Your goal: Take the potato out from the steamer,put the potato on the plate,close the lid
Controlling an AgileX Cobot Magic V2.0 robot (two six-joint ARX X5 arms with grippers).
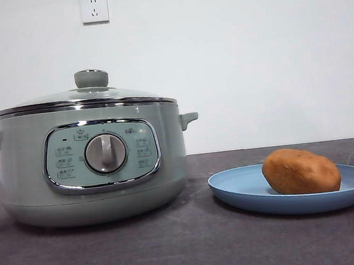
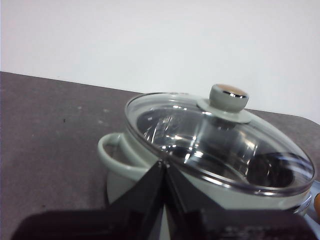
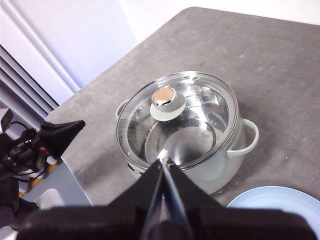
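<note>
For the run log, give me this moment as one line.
potato: on plate | lid: on steamer | left gripper: shut | right gripper: shut

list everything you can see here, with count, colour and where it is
pot: 1, pale green with chrome trim, on the dark table, beside the plate
lid: 1, clear glass with chrome rim and green knob, seated on the pot
plate: 1, light blue, on the table next to the pot
potato: 1, orange-brown, lying on the plate
table: 1, dark grey, under everything
wall sockets: 2, white, high on the white wall
left claw: 1, black, shut, off to the side of the pot
right claw: 1, black, shut, above the pot
</note>
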